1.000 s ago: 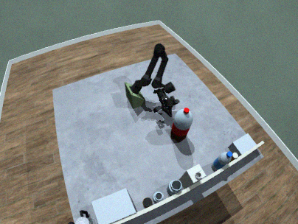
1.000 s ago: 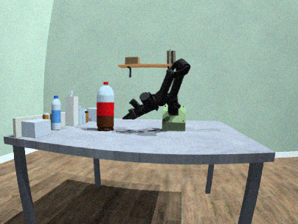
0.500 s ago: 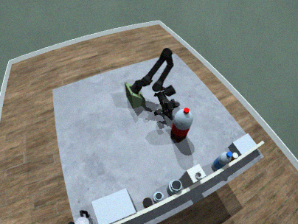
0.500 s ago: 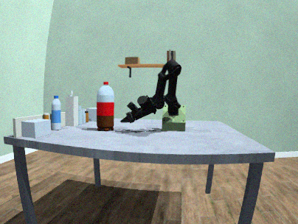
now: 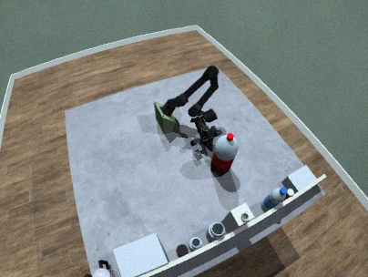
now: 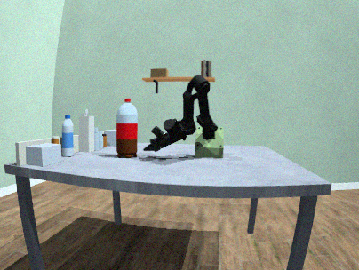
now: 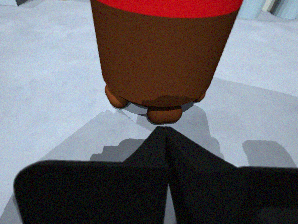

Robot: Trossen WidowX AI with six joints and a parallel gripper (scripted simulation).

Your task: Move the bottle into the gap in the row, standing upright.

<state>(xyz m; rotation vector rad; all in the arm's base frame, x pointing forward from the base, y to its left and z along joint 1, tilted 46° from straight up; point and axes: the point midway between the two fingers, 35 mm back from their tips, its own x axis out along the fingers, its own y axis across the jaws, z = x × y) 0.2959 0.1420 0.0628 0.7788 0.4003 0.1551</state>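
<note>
The bottle stands upright on the grey table top, directly ahead of the gripper and very near its tips; whether the tips touch it cannot be told from any view. It has a red cap, a clear shoulder, a red label band and a dark brown lower body on small rounded feet. In the wrist view the bottle fills the upper frame and its top is cut off above the label; only the brown base and feet show whole.

The gripper is closed with its fingers pressed together into a single dark wedge, holding nothing, low over the table and pointing at the bottle's foot. In the side view the gripper slopes downward towards the bottle.

Beyond the bottle, away from the gripper, the row runs along a low pale rail at the table's edge. In it stand a small blue-labelled bottle, a white carton, two round jars seen from above, and a white box. Another white box sits at the far right end. At the bottom edge a spray-topped container is cut off. A small dark item beside the jars is too small to name.

Behind the gripper the arm folds back to its green base.
</note>
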